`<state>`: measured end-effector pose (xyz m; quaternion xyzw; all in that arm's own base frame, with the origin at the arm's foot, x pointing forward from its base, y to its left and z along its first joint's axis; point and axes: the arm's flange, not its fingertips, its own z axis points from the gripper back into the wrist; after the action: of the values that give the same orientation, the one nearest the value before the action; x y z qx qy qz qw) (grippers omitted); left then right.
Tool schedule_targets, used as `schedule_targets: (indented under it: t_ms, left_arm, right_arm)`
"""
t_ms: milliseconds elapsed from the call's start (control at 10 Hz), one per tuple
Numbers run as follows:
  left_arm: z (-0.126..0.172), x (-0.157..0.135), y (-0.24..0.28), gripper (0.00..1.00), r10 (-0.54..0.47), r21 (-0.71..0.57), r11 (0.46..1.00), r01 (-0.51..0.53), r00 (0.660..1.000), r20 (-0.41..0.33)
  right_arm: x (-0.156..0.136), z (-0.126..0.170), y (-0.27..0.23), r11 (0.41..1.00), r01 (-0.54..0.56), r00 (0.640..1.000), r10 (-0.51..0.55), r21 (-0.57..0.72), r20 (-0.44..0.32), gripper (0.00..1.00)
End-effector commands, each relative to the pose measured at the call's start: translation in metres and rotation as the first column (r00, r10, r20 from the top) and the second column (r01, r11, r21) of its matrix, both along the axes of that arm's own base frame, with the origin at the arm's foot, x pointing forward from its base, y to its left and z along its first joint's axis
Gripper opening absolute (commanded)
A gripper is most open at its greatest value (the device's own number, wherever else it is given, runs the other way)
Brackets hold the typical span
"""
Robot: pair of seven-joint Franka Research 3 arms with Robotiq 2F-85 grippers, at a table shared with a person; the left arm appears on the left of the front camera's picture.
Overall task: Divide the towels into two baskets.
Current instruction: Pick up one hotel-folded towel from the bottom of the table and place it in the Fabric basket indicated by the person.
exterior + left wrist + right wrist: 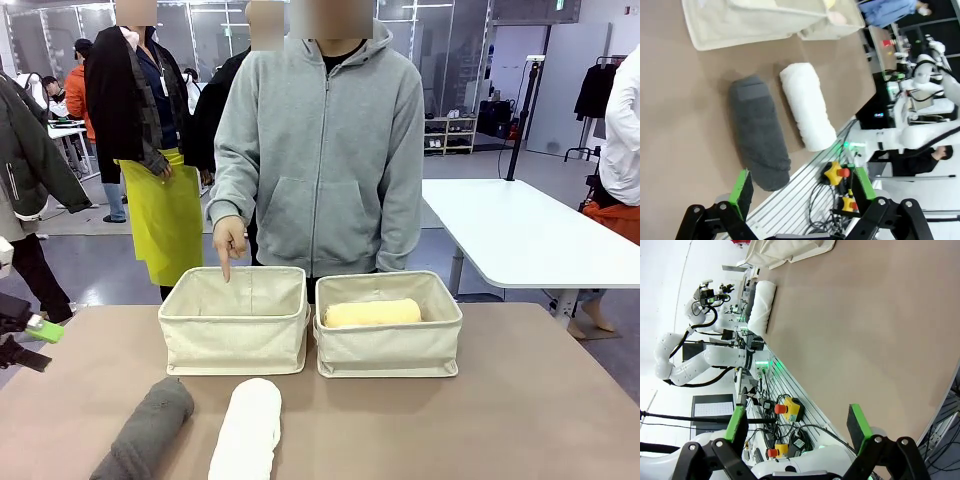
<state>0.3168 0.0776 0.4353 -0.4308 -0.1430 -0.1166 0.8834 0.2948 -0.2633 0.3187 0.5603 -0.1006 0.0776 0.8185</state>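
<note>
front view: across the brown table (480, 410), a person in a grey hoodie stands at the far side, one hand (230, 238) lowered with its index finger pointing straight down over the far rim of the left basket (235, 345). two baskets sit side by side, touching, at mid-table. three towels can be counted: a pale yellow towel (372, 313) lying lengthwise in the right basket (390, 350), and a dark grey towel (150, 425) and a white towel (250, 430) side by side on the near table, in front of the left basket. the left gripper (35, 340) sits at the left edge, off the table, holding nothing.

left wrist view: the left gripper (802, 190) points down at the table's near edge, its green pads spread wide and grasping nothing. the dark grey towel (760, 135) and white towel (807, 112) lie nearly parallel, just apart, with the left basket (740, 27) beyond them.

right wrist view: the right gripper (796, 427) hangs released, fingers wide apart, over the table's near edge. the white towel (762, 305) lies well apart from it, and a basket corner (790, 250) shows beyond that towel.
</note>
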Motion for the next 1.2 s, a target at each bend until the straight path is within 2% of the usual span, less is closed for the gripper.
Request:
schedule_targets:
  t_ms: [0, 300, 400, 500, 600, 800, 1100]
  left_arm:
    - [-0.015, -0.016, -0.032, 1.00, 0.003, 0.173, 0.985, 0.000, 1.000, -0.021]
    - [-0.034, -0.008, -0.070, 1.00, -0.009, 0.310, 0.950, 0.043, 0.994, -0.111]
    - [-0.042, -0.004, -0.079, 1.00, 0.015, 0.361, 0.932, 0.029, 0.993, -0.119]
    - [-0.051, -0.002, -0.090, 1.00, 0.035, 0.379, 0.925, 0.031, 0.986, -0.164]
    - [-0.059, 0.000, -0.099, 1.00, 0.052, 0.385, 0.923, 0.020, 0.983, -0.177]
    - [-0.078, 0.003, -0.111, 1.00, 0.085, 0.475, 0.880, 0.010, 0.980, -0.179]
    - [-0.099, -0.002, -0.125, 1.00, 0.092, 0.487, 0.873, 0.023, 0.973, -0.211]
  right_arm:
    - [-0.004, 0.003, 0.002, 1.000, -0.001, 1.000, 0.001, -0.016, -0.006, 1.00]
    - [-0.004, 0.003, 0.002, 1.000, -0.001, 1.000, 0.001, -0.016, -0.006, 1.00]
    - [-0.004, 0.003, 0.002, 1.000, -0.001, 1.000, 0.001, -0.016, -0.006, 1.00]
    - [-0.004, 0.003, 0.002, 1.000, -0.001, 1.000, 0.001, -0.016, -0.006, 1.00]
    - [-0.004, 0.003, 0.002, 1.000, -0.001, 1.000, 0.001, -0.016, -0.006, 1.00]
    - [-0.004, 0.003, 0.002, 1.000, -0.001, 1.000, 0.001, -0.016, -0.006, 1.00]
    - [-0.004, 0.003, 0.002, 1.000, -0.001, 1.000, 0.001, -0.016, -0.006, 1.00]
